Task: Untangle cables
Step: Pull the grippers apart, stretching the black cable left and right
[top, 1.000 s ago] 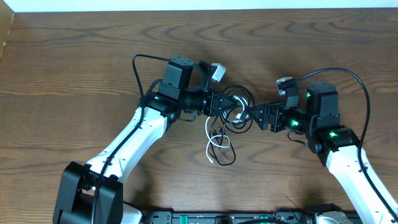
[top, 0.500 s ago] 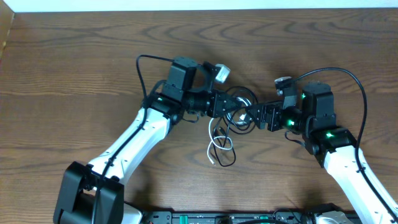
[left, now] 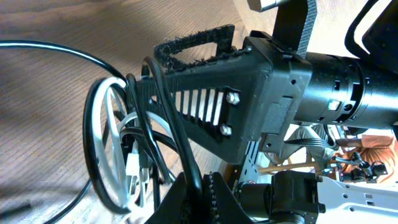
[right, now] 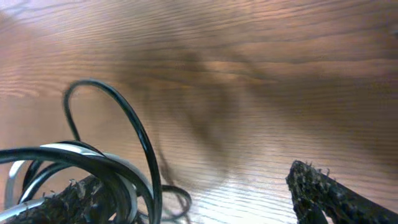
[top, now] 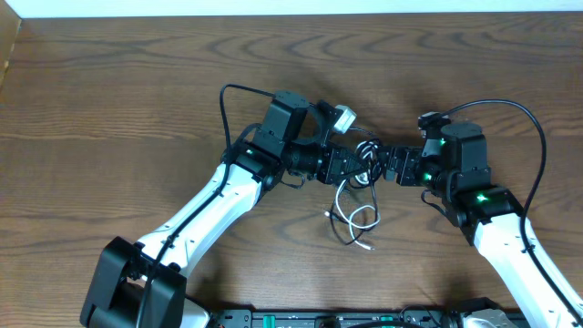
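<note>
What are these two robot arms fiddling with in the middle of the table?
They are trying to untangle two thin cords, a black cable and a white cable, coiled together above the wooden table. The left arm's fingers are pinched shut on the black cable. The right arm's fingers are spread open, with the loops hooked around one of them. The loose ends hang in the air below the grippers, and the two cords are not yet separated.

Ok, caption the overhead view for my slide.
Left gripper pinches the tangled black and white cables over the wooden table; the open right gripper reaches into their loops.
</note>
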Available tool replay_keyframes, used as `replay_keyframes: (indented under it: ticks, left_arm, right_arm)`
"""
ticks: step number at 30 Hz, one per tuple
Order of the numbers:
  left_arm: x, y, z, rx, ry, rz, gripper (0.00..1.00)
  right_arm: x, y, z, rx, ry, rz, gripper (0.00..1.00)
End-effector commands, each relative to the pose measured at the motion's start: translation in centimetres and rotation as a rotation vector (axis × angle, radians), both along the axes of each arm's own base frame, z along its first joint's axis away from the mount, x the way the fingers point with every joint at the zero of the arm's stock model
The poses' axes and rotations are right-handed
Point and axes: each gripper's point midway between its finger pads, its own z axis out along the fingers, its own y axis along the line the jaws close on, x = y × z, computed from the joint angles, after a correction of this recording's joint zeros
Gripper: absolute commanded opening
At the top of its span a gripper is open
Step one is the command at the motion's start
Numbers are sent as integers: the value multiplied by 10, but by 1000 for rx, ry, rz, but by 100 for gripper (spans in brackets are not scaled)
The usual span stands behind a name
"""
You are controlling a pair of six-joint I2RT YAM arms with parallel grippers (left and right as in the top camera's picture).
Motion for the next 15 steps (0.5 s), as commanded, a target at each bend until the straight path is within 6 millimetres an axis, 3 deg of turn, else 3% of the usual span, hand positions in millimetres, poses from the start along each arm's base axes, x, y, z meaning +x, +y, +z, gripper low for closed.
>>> replay_keyframes:
  ticks: [1, 7, 15]
  left_arm:
    - [-10, -4, 10, -48, 18, -58, 8]
    - [-10, -3, 10, -48, 21, -56, 8]
    - [-1, 8, 21, -73, 10, -30, 8]
  right_arm:
    - [10, -29, -4, -101, -8, -151, 86]
    - [10, -47, -19, -154, 45, -257, 88]
    - [-3, -76, -61, -228, 205, -385, 88]
